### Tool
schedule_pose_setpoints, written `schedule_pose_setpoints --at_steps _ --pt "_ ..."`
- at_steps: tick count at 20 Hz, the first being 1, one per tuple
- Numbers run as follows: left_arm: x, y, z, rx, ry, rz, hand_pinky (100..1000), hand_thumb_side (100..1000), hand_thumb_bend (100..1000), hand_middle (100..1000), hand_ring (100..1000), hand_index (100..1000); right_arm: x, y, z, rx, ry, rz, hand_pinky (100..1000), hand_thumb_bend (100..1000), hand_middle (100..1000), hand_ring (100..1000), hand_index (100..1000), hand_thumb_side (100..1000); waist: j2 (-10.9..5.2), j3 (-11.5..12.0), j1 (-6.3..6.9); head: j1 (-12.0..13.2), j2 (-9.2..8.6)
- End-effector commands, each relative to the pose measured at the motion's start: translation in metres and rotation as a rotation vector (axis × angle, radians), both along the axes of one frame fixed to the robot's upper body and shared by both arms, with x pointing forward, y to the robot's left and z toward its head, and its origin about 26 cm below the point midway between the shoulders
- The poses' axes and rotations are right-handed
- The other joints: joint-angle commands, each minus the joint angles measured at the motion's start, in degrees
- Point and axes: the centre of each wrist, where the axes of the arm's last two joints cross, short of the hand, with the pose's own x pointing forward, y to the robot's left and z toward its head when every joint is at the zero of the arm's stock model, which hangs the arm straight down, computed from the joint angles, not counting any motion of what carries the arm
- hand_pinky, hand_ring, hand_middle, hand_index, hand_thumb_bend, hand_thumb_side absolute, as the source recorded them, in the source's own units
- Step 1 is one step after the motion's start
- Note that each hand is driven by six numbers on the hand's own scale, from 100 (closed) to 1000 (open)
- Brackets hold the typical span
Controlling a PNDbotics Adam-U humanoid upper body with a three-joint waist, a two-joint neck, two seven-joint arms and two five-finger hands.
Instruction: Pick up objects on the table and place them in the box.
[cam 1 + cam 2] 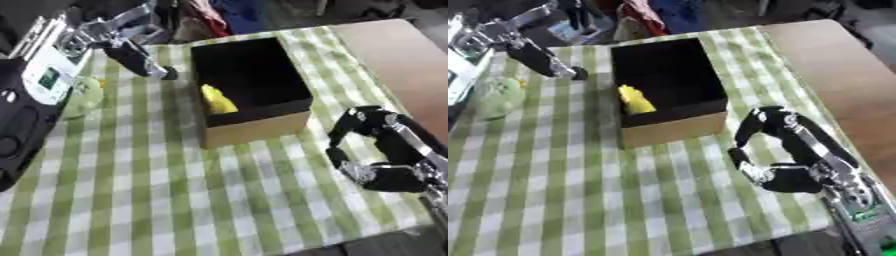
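An open cardboard box with a dark inside stands at the middle back of the checked cloth. A yellow thing lies inside it against the left wall. Left of the box, a pale green soft thing sits on the cloth near the left edge. My left hand hangs above the cloth at the back left with straight fingers, between the green thing and the box's far left corner, holding nothing. My right hand hovers at the lower right, right of the box, its fingers loosely curved and empty.
A black device and a white unit with a small green screen line the left edge. Bare brown tabletop shows at the right of the green-and-white cloth. Coloured clutter lies beyond the far edge.
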Motion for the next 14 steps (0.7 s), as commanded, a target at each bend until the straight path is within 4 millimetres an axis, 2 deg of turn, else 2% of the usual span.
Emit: schedule_pose_setpoints --at_steps 1,4,8,10,14 --pt "-0.006 0.038 0.020 0.027 -0.009 0.097 651 100 646 529 537 785 0.000 -0.008 0.005 -0.019 -0.018 -0.025 672 229 518 532 568 100 -1.14 0.44 -0.19 -0.61 0.31" --pt "-0.006 0.069 0.010 0.091 0.046 0.193 651 100 624 535 548 765 -0.001 -0.010 0.003 -0.019 -0.014 -0.040 672 229 518 533 568 100 -1.25 1.29 -0.22 -1.09 0.56" --pt "-0.006 0.102 -0.007 0.168 0.136 0.303 653 100 585 550 565 758 -0.002 -0.011 0.002 -0.017 -0.011 -0.048 672 227 518 533 568 100 -1.39 2.12 -0.37 -1.12 0.75" --pt "-0.004 0.115 -0.015 0.193 0.179 0.359 653 100 572 556 570 767 -0.002 -0.012 0.001 -0.016 -0.010 -0.050 672 225 518 533 568 100 -1.42 2.42 -0.53 -1.00 0.82" --pt "0.001 0.132 -0.029 0.201 0.239 0.453 651 100 608 562 573 776 -0.002 -0.012 0.001 -0.015 -0.009 -0.052 672 222 518 533 568 100 -1.38 2.70 -0.91 -0.86 0.88"
